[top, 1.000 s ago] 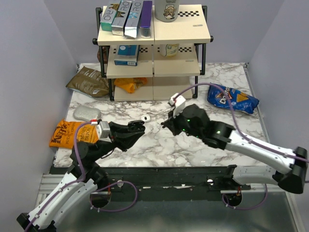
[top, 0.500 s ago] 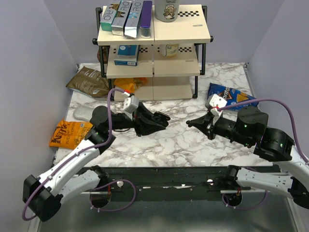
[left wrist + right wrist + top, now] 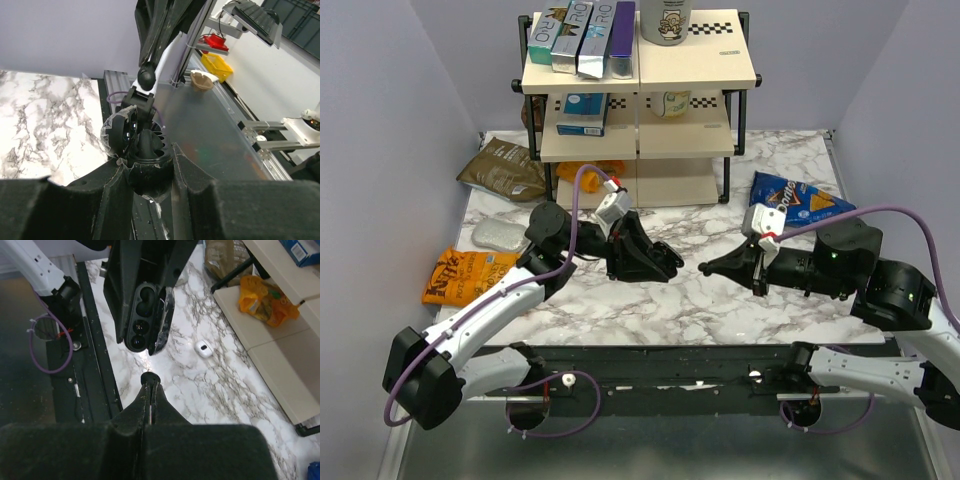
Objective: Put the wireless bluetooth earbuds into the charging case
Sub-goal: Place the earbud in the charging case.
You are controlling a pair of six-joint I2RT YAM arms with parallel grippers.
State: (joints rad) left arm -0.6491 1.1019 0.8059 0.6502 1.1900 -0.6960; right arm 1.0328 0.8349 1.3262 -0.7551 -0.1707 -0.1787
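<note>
My left gripper (image 3: 658, 262) is shut on the black charging case (image 3: 665, 258) and holds it above the table's middle. In the left wrist view the case (image 3: 148, 177) sits between the fingers (image 3: 112, 192), its lid (image 3: 119, 136) swung open. In the right wrist view the open case (image 3: 144, 315) shows its wells; I cannot tell if a bud lies inside. My right gripper (image 3: 706, 268) is shut on one tiny black earbud (image 3: 149, 377), pinched at its tips (image 3: 149, 386) just short of the case. That earbud also shows in the left wrist view (image 3: 146, 76).
A small white object (image 3: 202, 348) lies on the marble table (image 3: 650, 310) beyond the case. A shelf rack (image 3: 640, 110) stands at the back. A blue chip bag (image 3: 805, 205) lies right, an orange bag (image 3: 455, 275), a silver pouch (image 3: 498, 233) and a brown bag (image 3: 505, 168) left.
My left arm has moved a little to the right over the table's middle with the case. My right gripper pulled back to the right, then edged left toward the case.
</note>
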